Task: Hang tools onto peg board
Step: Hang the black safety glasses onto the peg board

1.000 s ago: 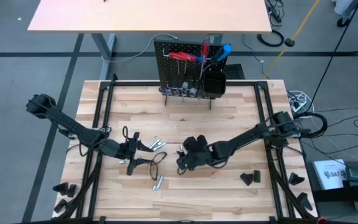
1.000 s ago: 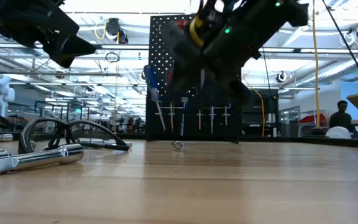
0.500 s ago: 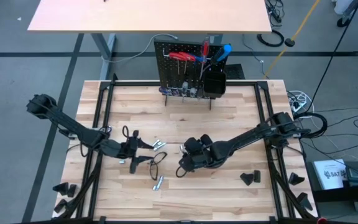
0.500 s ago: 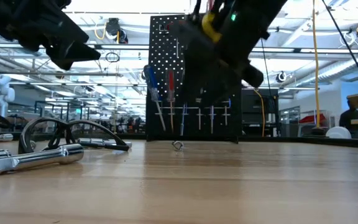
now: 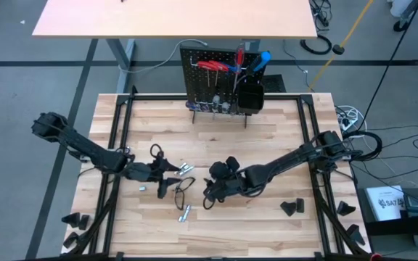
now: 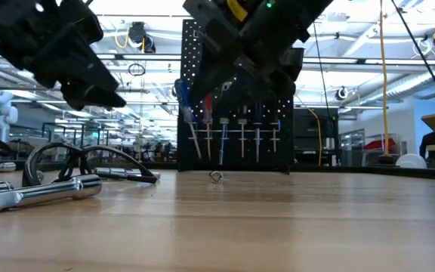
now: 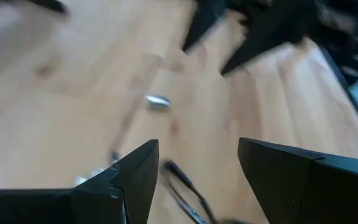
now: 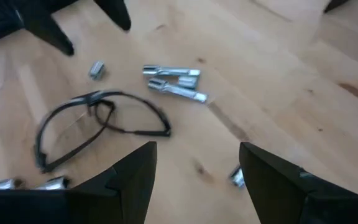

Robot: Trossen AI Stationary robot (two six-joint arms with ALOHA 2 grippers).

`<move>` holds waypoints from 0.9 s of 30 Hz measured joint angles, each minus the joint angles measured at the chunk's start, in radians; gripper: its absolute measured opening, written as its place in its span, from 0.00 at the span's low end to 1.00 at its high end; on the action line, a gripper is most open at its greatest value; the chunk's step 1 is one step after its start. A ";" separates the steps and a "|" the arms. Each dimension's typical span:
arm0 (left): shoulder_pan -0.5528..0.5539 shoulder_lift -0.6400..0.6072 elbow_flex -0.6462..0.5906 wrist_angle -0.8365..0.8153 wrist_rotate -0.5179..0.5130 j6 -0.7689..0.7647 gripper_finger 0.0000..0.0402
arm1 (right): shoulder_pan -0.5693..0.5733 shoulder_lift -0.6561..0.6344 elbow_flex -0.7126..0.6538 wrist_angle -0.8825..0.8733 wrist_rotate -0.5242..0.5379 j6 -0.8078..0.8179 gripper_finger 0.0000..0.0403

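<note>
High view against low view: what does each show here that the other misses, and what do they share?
Only the high view shows both arms whole, the black wedge blocks on the table, the box bin on the peg board, and that the left gripper and right gripper flank the safety glasses. Only the low view shows the silver hooks in a row and the room behind. Both show the peg board, the hung screwdrivers, the glasses and metal bits.

peg board [image 5: 210, 90]: black, upright, table's far edge | tools [image 5: 185, 169]: silver bits scattered mid-table
</note>
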 joint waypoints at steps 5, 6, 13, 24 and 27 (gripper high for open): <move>-0.001 0.024 0.075 -0.169 0.033 -0.004 0.57 | -0.001 0.000 0.000 -0.023 -0.010 0.005 0.55; 0.000 0.037 0.097 -0.220 0.021 -0.005 0.57 | -0.001 0.000 0.000 -0.021 -0.010 0.004 0.55; 0.031 0.146 0.242 -0.416 -0.004 -0.031 0.57 | 0.001 0.000 0.000 -0.032 -0.012 -0.001 0.55; 0.075 0.167 0.311 -0.601 0.316 -0.051 0.57 | 0.015 0.000 0.000 -0.030 -0.085 -0.001 0.55; 0.106 0.128 0.312 -0.599 0.414 -0.123 0.57 | 0.018 0.000 0.000 -0.030 -0.081 -0.001 0.55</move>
